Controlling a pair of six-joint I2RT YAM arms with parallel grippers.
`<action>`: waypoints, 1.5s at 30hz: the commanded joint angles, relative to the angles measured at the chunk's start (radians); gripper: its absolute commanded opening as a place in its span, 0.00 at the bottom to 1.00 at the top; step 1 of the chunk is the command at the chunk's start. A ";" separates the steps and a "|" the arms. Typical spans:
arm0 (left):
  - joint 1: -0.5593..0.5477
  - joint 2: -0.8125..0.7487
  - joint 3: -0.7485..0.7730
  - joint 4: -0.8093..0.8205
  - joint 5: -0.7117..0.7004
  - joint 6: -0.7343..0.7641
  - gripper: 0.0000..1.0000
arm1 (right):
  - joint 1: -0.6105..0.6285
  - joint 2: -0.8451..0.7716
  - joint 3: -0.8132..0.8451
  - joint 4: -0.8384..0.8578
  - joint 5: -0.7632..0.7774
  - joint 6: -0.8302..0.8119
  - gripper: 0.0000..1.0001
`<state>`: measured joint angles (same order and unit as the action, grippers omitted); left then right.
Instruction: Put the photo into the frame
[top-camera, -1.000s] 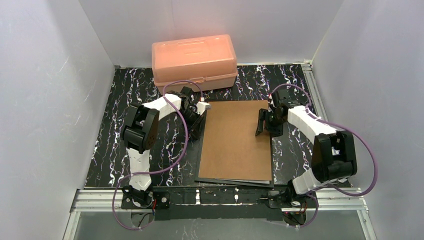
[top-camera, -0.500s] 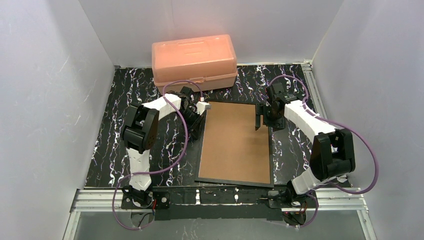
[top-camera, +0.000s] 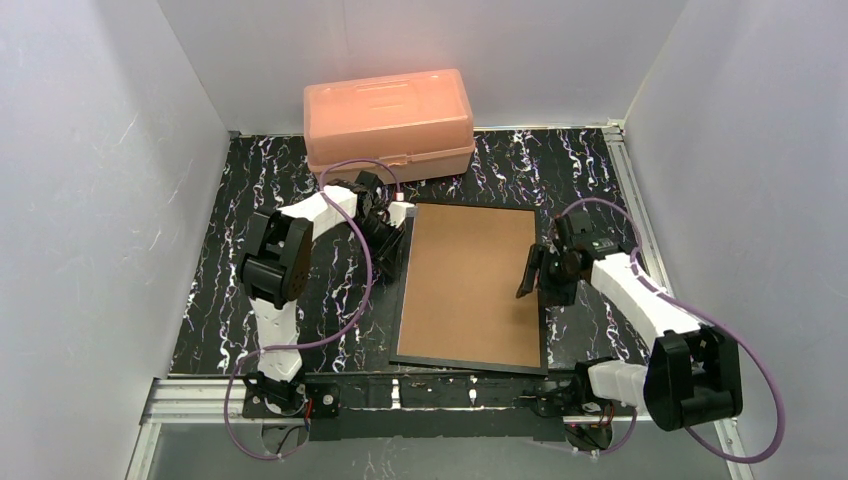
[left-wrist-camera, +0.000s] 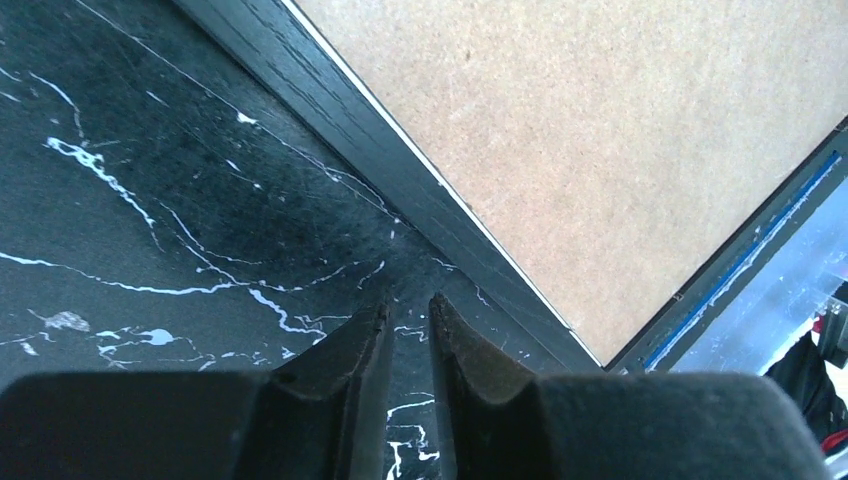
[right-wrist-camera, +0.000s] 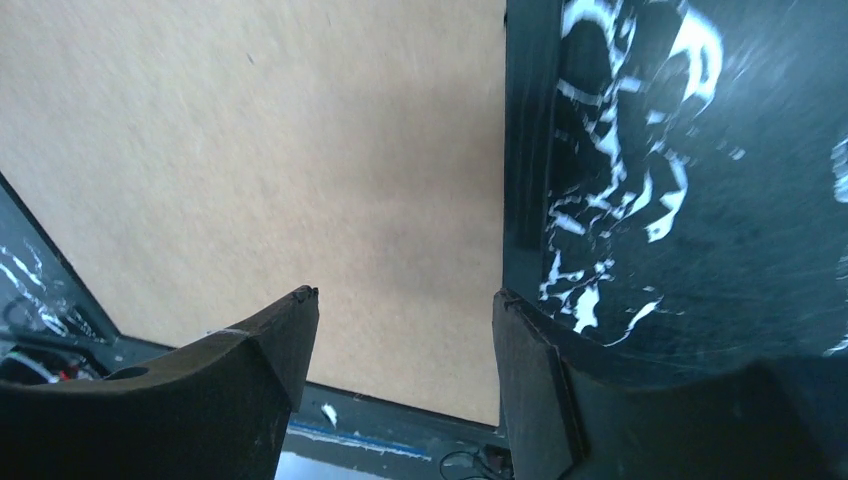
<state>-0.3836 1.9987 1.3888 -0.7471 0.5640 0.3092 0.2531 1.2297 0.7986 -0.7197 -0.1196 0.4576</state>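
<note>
The black frame (top-camera: 402, 305) lies flat in the middle of the table, and a brown backing board (top-camera: 470, 285) fills its opening. The photo is hidden. My left gripper (top-camera: 388, 255) is low over the table just outside the frame's left edge (left-wrist-camera: 340, 110). Its jaws (left-wrist-camera: 408, 305) stand a narrow gap apart with only the table showing between them. My right gripper (top-camera: 531, 275) hovers over the frame's right edge (right-wrist-camera: 525, 150), open wide. One finger is above the board (right-wrist-camera: 250, 150) and the other above the table, and nothing is held.
A peach plastic box (top-camera: 390, 120) stands shut at the back, just beyond the frame's far left corner. White walls close in the left, right and back sides. A metal rail (top-camera: 440, 395) runs along the near edge by the arm bases.
The backing board, askew a second ago, now sits square inside the frame. My right gripper has moved along the right edge toward the near side. My left jaws have parted slightly.
</note>
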 joint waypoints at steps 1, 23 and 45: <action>0.002 -0.073 -0.011 -0.062 0.056 0.019 0.20 | -0.012 -0.084 -0.104 0.045 -0.119 0.105 0.71; 0.002 -0.060 -0.049 -0.064 0.069 0.022 0.15 | -0.161 -0.163 -0.215 0.006 -0.161 0.059 0.42; 0.001 -0.068 -0.053 -0.053 0.056 0.021 0.12 | -0.162 -0.192 -0.303 0.029 -0.059 0.154 0.32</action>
<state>-0.3836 1.9823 1.3472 -0.7853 0.6132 0.3214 0.0937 1.0332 0.5259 -0.7238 -0.1787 0.5793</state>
